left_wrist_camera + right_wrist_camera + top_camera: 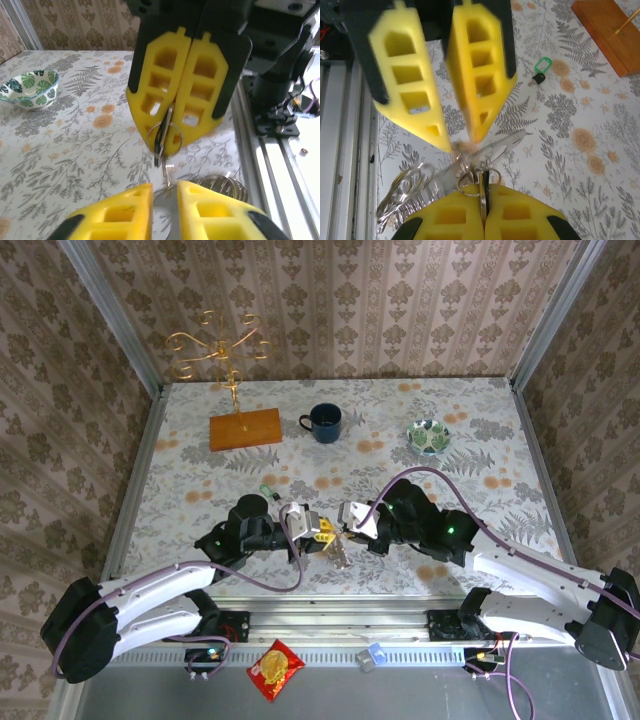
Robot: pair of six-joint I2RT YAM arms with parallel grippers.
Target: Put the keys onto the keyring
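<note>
- Nearest you, your right gripper (484,197) is pinched tight on the keyring (149,134); a dark key (160,145) hangs through the ring.
- Facing it tip to tip, your left gripper (165,189) has its fingers a little apart; they clamp nothing.
- Just past the left gripper, the green-headed key (540,65) lies flat on the floral table (200,530), apart from both grippers.
- Far back stand a blue mug (325,422), a leaf-patterned bowl (428,436) and a gold wire stand (215,345) on its wooden base (245,428).
</note>
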